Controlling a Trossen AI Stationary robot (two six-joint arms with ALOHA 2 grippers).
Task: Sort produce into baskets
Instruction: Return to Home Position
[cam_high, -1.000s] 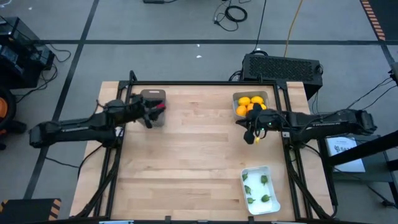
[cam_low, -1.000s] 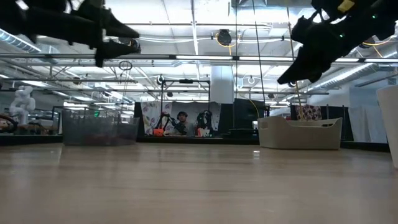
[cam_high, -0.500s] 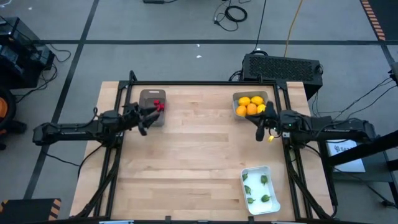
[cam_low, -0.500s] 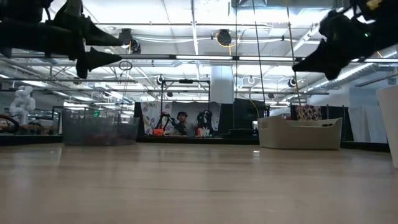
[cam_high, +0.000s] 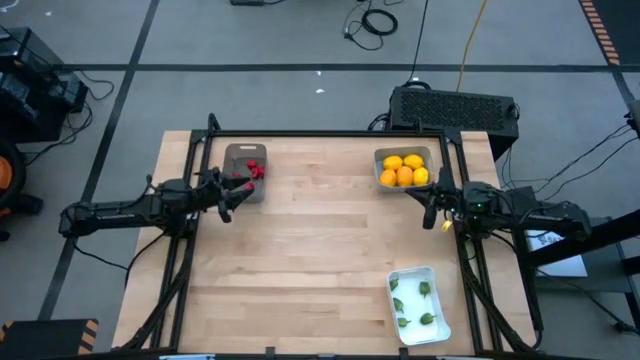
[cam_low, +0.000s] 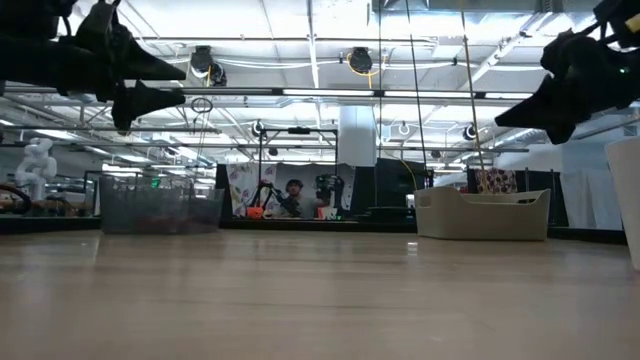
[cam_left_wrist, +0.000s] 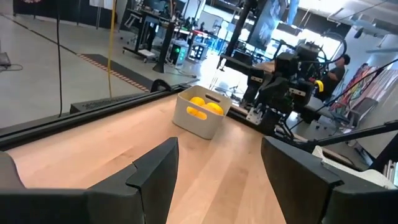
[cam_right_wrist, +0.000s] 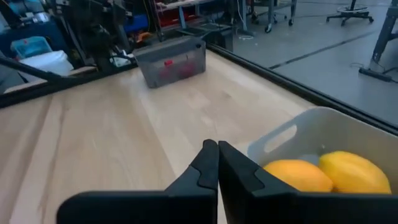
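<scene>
The brown-grey basket (cam_high: 244, 169) at the far left holds tiny red pieces (cam_high: 254, 170). The light grey-blue basket (cam_high: 402, 169) at the far right holds yellow and orange citrus (cam_high: 404, 169). The white basket (cam_high: 417, 304) at the near right holds green pieces (cam_high: 427, 319). My left gripper (cam_high: 236, 190) is open and empty, just beside the brown-grey basket, raised above the table. My right gripper (cam_high: 430, 205) is shut and empty, just near of the citrus basket, also raised.
The wooden table (cam_high: 310, 260) is bare in its middle and near left. A black frame rail (cam_high: 330, 133) runs along the far edge. In the right wrist view the citrus basket (cam_right_wrist: 323, 149) sits close beside my fingers (cam_right_wrist: 214, 165).
My left gripper has drawn back from over the brown-grey basket toward the table's left edge, uncovering the red pieces. My right gripper has drawn back toward the table's right edge, away from the citrus basket's near side.
</scene>
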